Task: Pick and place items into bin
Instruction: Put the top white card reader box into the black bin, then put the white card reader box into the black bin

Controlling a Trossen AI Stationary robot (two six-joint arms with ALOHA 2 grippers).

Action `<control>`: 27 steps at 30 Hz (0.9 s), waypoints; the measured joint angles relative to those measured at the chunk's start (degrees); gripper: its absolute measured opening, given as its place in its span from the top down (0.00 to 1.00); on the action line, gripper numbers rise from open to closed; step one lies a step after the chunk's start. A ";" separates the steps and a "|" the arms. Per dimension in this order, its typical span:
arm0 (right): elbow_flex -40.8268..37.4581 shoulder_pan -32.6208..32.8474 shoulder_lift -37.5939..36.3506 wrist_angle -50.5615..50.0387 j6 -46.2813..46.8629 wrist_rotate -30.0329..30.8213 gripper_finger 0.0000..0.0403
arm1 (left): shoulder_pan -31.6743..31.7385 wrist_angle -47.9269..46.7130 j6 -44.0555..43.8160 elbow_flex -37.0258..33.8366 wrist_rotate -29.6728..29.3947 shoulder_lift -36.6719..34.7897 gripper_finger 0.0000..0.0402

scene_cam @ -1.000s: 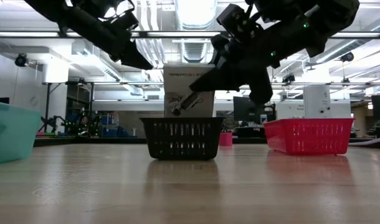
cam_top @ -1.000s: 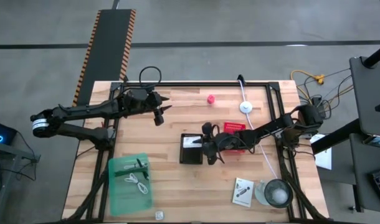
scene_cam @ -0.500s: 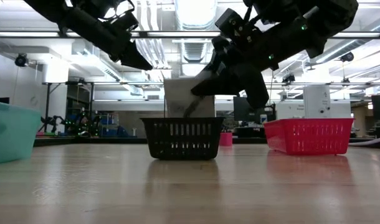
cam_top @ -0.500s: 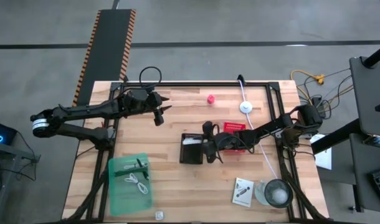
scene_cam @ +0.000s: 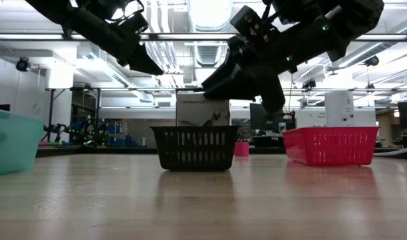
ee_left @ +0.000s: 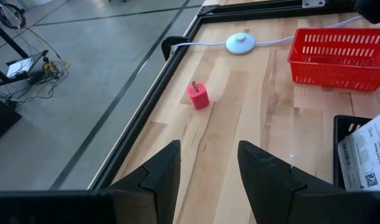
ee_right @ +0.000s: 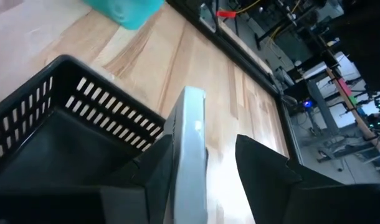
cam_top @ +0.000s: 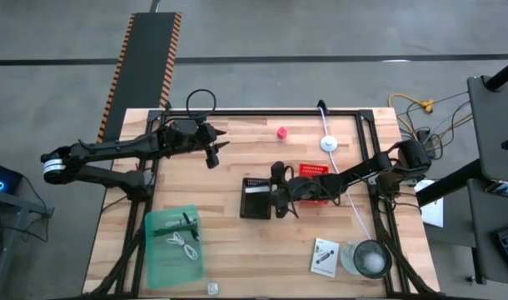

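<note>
A white printed card (scene_cam: 202, 110) stands on edge in the black basket (scene_cam: 195, 148) at mid-table, its top edge above the rim. My right gripper (cam_top: 272, 193) hangs open just over it. In the right wrist view the card (ee_right: 193, 143) rises between the two fingers. My left gripper (cam_top: 221, 150) is open and holds nothing, raised above the table's far left. A small red plug (ee_left: 198, 95) lies on the wood beyond it. The green bin (cam_top: 173, 242) at the near left holds a black and a white cable. My right gripper is open around the card's upper edge (ee_right: 191, 99), reaching in from the table's right and slanting down. The card lies close beside one finger (ee_right: 156, 177), and I cannot tell whether they touch. A gap shows between the card and the other finger (ee_right: 265, 174).
A red basket (cam_top: 316, 172) sits just right of the black one. A white disc (cam_top: 328, 143) on a white cord lies behind it. At the near right are a second card (cam_top: 324, 256) and a round clear container (cam_top: 369, 258). A small metal piece (cam_top: 211, 288) sits at the near edge.
My right gripper has opened over the black basket. The white card has slid down between its fingers, deeper into the basket, and its top edge now stands lower.
</note>
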 joint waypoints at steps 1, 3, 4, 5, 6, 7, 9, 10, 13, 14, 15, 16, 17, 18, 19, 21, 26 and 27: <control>0.00 0.06 -0.04 0.68 0.02 0.00 0.61 | 0.02 0.00 0.00 0.00 0.00 0.00 0.64; 0.00 0.21 -0.11 2.33 0.03 -0.01 0.62 | 0.00 0.00 -0.02 0.00 0.00 0.00 0.64; 0.00 0.34 -0.14 3.23 0.02 -0.04 0.62 | 0.00 0.00 -0.04 -0.02 0.00 0.00 0.64; 0.00 0.47 -0.16 4.15 0.05 -0.29 0.62 | 0.01 0.00 -0.04 -0.02 0.00 0.00 0.64; 0.00 0.52 -0.24 4.89 0.13 -1.02 0.63 | 0.01 -0.02 -0.05 -0.02 0.00 0.00 0.64; 0.00 0.59 -0.54 5.22 0.30 -2.38 0.63 | 0.00 -0.02 -0.07 -0.02 0.00 0.00 0.64; 0.00 0.59 -1.19 5.55 0.50 -5.63 0.64 | 0.01 0.01 -0.07 -0.05 0.00 0.00 0.64; 0.00 0.61 -1.67 5.58 0.51 -6.83 0.64 | 0.01 0.00 -0.07 -0.12 0.00 0.00 0.64; 0.02 0.63 -2.85 5.68 1.85 -7.56 0.64 | 0.01 -0.04 -0.09 -0.28 0.00 0.00 0.64; 0.02 0.61 -3.18 5.56 2.40 -7.56 0.64 | 0.00 -0.04 -0.11 -0.30 0.00 0.00 0.64; 0.02 0.61 -3.52 5.62 2.98 -7.54 0.64 | 0.01 -0.04 -0.11 -0.37 0.00 0.00 0.64; 0.02 0.61 -3.98 5.54 3.18 -7.54 0.64 | 0.00 -0.04 -0.13 -0.39 0.00 0.00 0.64; 0.02 0.63 -4.29 5.48 3.23 -7.56 0.64 | 0.02 -0.04 -0.43 -0.40 0.00 0.00 0.64; 0.02 0.76 -4.71 5.58 3.34 -7.56 0.64 | 0.01 -0.03 -1.27 -0.44 0.00 0.00 0.64; 0.02 0.88 -5.16 5.43 3.64 -7.57 0.64 | 0.00 -0.02 -2.36 -0.49 0.01 0.00 0.64; 0.02 1.22 -6.19 5.38 4.98 -8.00 0.64 | 0.01 -0.04 -4.95 -0.53 0.00 0.00 0.64; 0.04 2.79 -9.29 2.30 7.71 -8.17 0.65 | 0.00 -0.04 -9.09 -0.76 0.02 0.00 0.64; 0.04 3.23 -10.12 0.90 7.77 -8.23 0.65 | 0.01 -0.05 -9.15 -0.82 0.02 0.00 0.64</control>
